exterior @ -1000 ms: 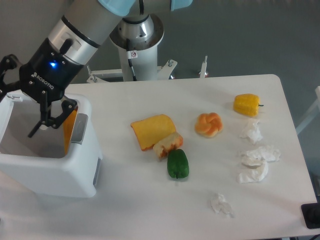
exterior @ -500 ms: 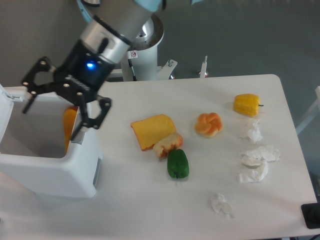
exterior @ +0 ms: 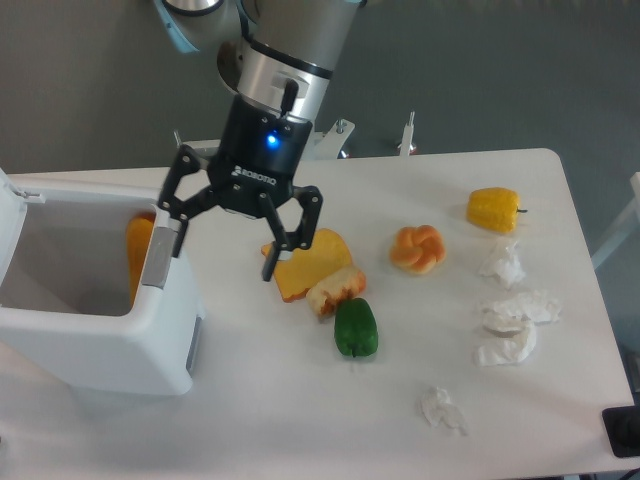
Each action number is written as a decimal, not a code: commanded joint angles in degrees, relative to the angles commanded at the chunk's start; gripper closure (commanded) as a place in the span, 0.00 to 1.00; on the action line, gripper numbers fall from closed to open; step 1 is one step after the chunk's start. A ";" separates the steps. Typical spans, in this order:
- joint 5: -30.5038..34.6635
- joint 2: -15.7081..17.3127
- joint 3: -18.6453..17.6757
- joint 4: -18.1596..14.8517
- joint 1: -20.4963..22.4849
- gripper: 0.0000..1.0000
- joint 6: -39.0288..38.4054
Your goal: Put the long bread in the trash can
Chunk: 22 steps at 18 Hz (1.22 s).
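Observation:
The long bread [exterior: 138,255] is an orange-golden baguette that stands on end inside the trash can [exterior: 90,345], leaning against its right inner wall. The trash can is a large white box with a grey interior at the left of the table. My gripper [exterior: 222,239] is open and empty. It hangs above the table just right of the can's right wall, with its right finger over the yellow toast slice [exterior: 305,262].
A bitten bread piece [exterior: 335,288] and a green pepper [exterior: 355,328] lie beside the toast. A knotted orange bun [exterior: 418,249], a yellow pepper [exterior: 494,209] and several crumpled white tissues [exterior: 512,325] lie to the right.
My gripper has moved away from above the trash can and swung right over the table, open and empty. The long bread stays in the can.

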 joint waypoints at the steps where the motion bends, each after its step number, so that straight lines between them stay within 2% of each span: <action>1: 2.20 0.26 -0.17 -0.44 0.00 0.00 0.00; 5: 7.13 1.49 -2.02 -1.84 -0.18 0.00 2.10; 8: 17.75 2.02 -3.95 -4.13 -0.87 0.00 6.92; 9: 19.26 2.20 -4.30 -4.74 -1.58 0.00 8.77; 12: 19.54 2.29 -5.01 -8.16 -2.29 0.00 11.07; 18: 22.88 1.85 -5.10 -12.30 -2.64 0.00 16.16; 22: 23.23 1.85 -4.92 -12.84 -2.73 0.00 20.21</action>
